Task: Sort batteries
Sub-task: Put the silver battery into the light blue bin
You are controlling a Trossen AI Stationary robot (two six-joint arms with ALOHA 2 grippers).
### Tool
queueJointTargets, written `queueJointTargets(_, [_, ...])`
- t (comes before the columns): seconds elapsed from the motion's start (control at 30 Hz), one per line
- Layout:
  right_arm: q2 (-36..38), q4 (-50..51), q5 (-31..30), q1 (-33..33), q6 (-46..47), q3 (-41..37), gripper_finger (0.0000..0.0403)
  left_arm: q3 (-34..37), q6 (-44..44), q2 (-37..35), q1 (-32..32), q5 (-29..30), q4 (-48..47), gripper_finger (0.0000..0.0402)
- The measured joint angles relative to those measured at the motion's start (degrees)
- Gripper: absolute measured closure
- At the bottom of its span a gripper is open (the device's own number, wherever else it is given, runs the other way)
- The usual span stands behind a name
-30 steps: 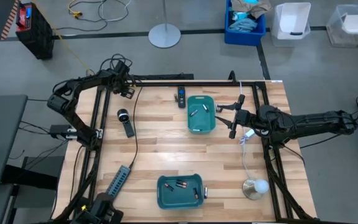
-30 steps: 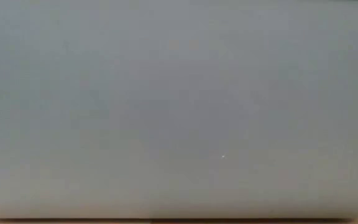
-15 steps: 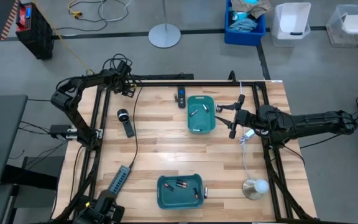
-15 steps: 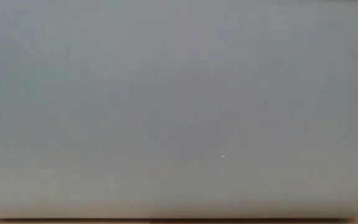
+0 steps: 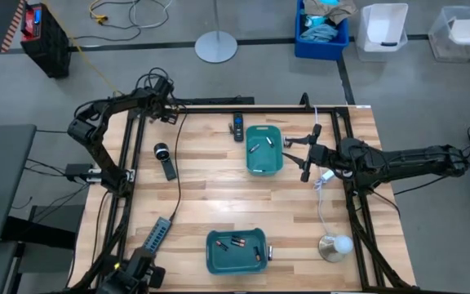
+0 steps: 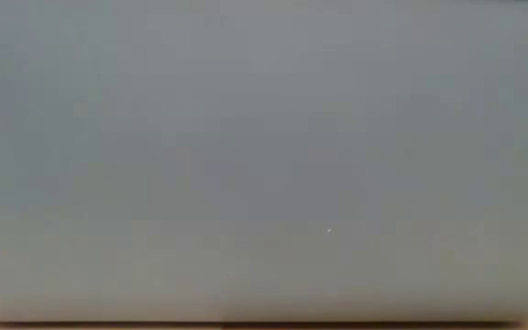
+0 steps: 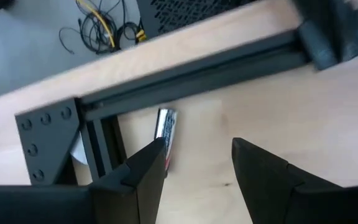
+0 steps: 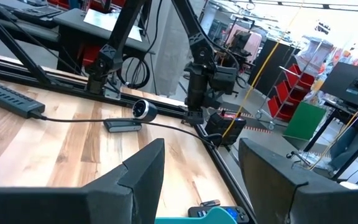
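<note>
Left gripper: at the table's far left corner, fingers apart, hovering over a battery lying just beside the black frame rail; nothing held.
Right gripper: near the right edge, beside the far bin, fingers wide apart and empty.
Batteries: a few lie in the far bin, a few more in the near bin at the near edge; one lies on the wood just beside the near bin.
Risk: the corner battery lies close to the rail, so one finger may strike the frame, or nudge the battery so it rolls under the rail or off the edge.
Second risk: the low view is blank, so it cannot check the gripper's height.
Surface: pale wood planks, carrying a power strip, a cable, a round webcam and a small lamp.
Room: grey floor, plastic bins, a stand base; shelving and desks beyond.
</note>
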State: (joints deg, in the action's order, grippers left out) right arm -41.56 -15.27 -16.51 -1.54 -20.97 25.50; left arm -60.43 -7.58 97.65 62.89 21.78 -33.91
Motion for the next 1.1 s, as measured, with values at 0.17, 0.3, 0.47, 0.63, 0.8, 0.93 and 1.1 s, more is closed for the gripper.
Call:
queueJointTargets(0.17, [0.01,0.02,0.0,0.0,-0.39,0.0,0.0182,-3.81,0.26,0.0,-0.25,0.02,-2.02,0.0222])
queueJointTargets(0.3, [0.02,0.07,0.0,0.0,-0.7,0.0,0.0182,-8.6,0.84,2.12,0.83,-1.62,-6.97,0.0222])
queueJointTargets(0.47, [0.0,0.26,0.0,0.0,-1.43,0.0,0.0182,-19.0,0.51,10.81,0.99,0.1,-20.46,0.0222])
queueJointTargets(0.63, [0.02,0.86,0.0,0.0,-1.4,0.0,0.0182,-23.71,-0.72,14.1,1.04,2.42,-25.3,0.0222])
queueJointTargets(0.8, [0.0,2.51,0.0,0.0,-1.43,0.0,0.0182,-23.76,-0.59,14.1,1.6,0.76,-28.8,0.0223])
queueJointTargets(0.93, [0.0,2.6,0.0,0.0,-1.6,0.0,0.0182,-23.77,-1.52,14.1,1.63,-2.22,-29.33,0.0223])
queueJointTargets(1.1, [0.01,2.61,0.02,0.0,-1.92,0.0,0.0182,-23.77,-1.8,14.15,1.85,-3.52,-30.7,0.0223])
